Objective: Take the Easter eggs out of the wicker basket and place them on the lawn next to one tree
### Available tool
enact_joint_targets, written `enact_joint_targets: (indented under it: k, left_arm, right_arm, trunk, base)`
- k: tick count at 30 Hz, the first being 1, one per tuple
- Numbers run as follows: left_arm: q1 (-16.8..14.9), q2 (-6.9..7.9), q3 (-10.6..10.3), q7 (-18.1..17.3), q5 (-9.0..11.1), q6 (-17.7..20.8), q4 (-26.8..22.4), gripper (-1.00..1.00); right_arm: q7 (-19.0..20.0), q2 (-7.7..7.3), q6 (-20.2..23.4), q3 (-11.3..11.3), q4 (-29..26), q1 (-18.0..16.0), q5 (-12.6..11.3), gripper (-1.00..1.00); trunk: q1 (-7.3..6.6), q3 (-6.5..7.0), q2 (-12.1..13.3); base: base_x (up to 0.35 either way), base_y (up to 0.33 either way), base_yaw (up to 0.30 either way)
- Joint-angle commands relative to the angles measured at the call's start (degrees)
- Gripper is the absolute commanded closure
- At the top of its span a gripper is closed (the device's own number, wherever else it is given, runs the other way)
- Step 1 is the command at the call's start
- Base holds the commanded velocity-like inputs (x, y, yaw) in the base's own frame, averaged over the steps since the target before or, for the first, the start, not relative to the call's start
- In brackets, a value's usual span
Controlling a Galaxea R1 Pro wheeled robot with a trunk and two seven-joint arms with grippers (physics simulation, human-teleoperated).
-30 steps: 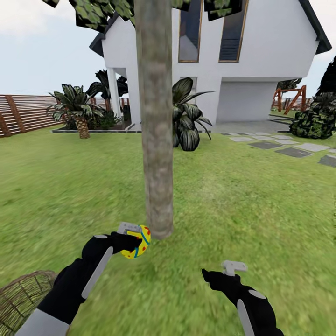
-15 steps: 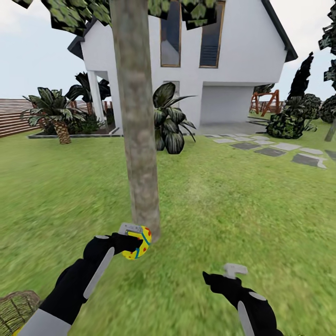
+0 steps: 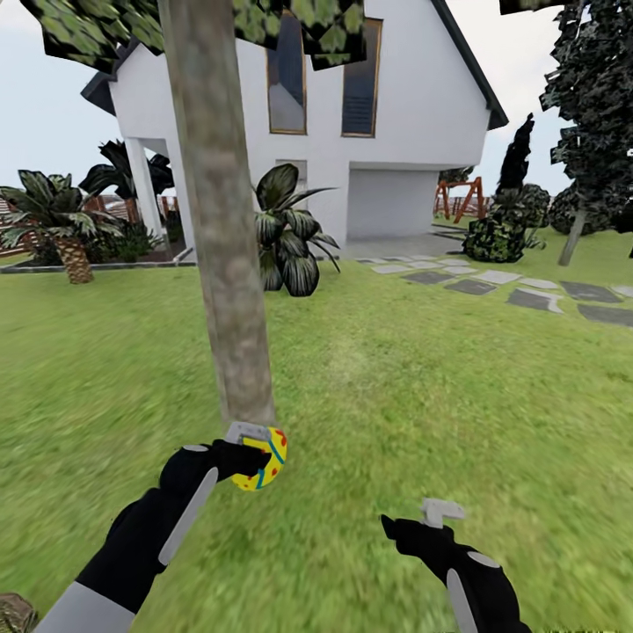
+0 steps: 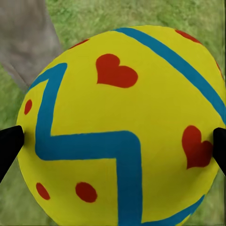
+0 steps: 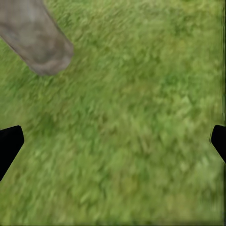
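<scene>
My left gripper (image 3: 260, 457) is shut on a yellow Easter egg (image 3: 264, 461) with blue zigzag bands and red marks, held just in front of the foot of the tree (image 3: 227, 290). Up close in the left wrist view the egg (image 4: 122, 127) sits between the two dark fingertips (image 4: 9, 148), with the grey trunk (image 4: 23, 42) behind it. My right gripper (image 3: 437, 510) hangs open over bare lawn (image 3: 422, 396) to the right of the trunk; its wrist view has grass (image 5: 132, 132) and the trunk base (image 5: 37, 42). A sliver of the wicker basket (image 3: 12, 612) peeks in at the bottom left corner.
A white house (image 3: 352, 114) stands behind the tree, with a broad-leaved shrub (image 3: 286, 233) and a palm (image 3: 57, 215) in front of it. Grey stepping stones (image 3: 527, 294) run across the right. Dark bushes and trees (image 3: 589, 88) stand at the far right.
The head view has swung right: tree, house and basket have slid left in the picture and the fence has gone mostly out of frame. Both arms keep their pose, the egg still held.
</scene>
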Motion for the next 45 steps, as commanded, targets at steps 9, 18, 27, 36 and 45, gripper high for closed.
enact_joint_targets:
  k: [9,18,27,36,45]
  left_arm:
    - [-0.04,0.06,-1.06,0.2,0.25,0.02,-0.04,1.0]
    - [-0.04,0.06,-1.08,0.2,0.23,0.01,0.04,1.0]
    - [-0.04,-0.02,-1.08,0.2,0.25,-0.07,0.74,1.0]
    - [-0.04,-0.03,-1.08,0.2,0.25,-0.07,0.74,1.0]
    - [-0.04,-0.03,-1.08,0.15,0.25,-0.07,0.74,1.0]
  right_arm:
    - [0.24,0.05,0.29,-0.15,0.27,-0.05,-0.29,-1.0]
    - [0.24,0.05,0.29,-0.09,0.4,-0.05,-0.29,-1.0]
    - [0.24,0.04,0.29,-0.02,0.4,-0.05,-0.29,-1.0]
    - [0.24,0.07,0.29,0.01,0.4,-0.05,-0.29,-1.0]
    - [0.24,0.08,0.29,0.01,0.4,-0.05,-0.29,-1.0]
  trunk:
    - [-1.99,2.15,3.59]
    - [-3.96,4.22,7.2]
    - [-5.94,5.9,10.81]
    - [-7.92,8.01,14.42]
    - [-9.23,9.61,16.83]
  base:
    - [0.0,0.0,-0.225]
    - [0.0,0.0,-0.176]
    - [0.0,0.0,-0.027]
    - [0.0,0.0,-0.216]
    - [0.0,0.0,-0.237]
